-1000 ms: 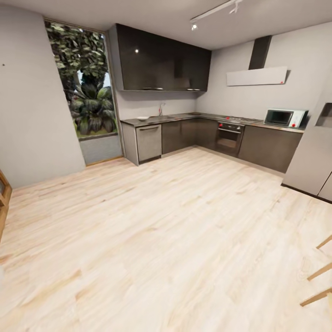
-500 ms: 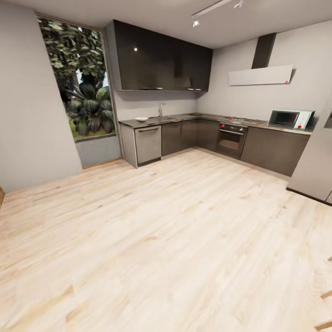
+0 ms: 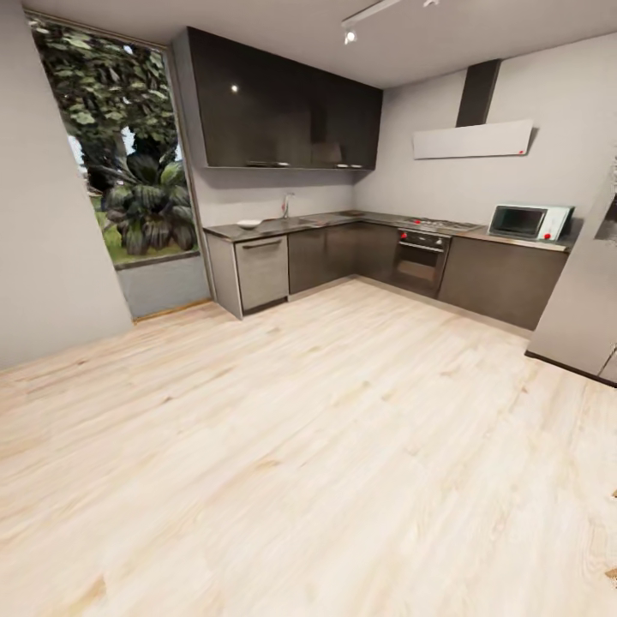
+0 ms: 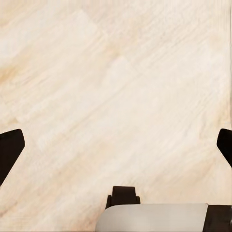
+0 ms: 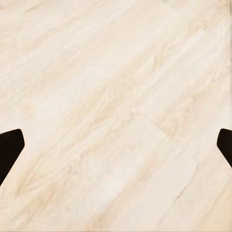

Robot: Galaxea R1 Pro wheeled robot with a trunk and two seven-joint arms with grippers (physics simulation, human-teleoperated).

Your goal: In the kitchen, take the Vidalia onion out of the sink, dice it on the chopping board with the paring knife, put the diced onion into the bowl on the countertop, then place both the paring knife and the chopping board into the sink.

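Pale wood floor [image 3: 326, 446] stretches to an L-shaped dark bench [image 3: 343, 221] along the far walls, well apart from the robot. Step in hand: approach. A faucet [image 3: 285, 204] marks the sink; the onion cannot be made out. Left end effector [image 4: 116, 145] and right end effector [image 5: 116, 145] hang released, empty, over floor. Next move: drive to the sink.
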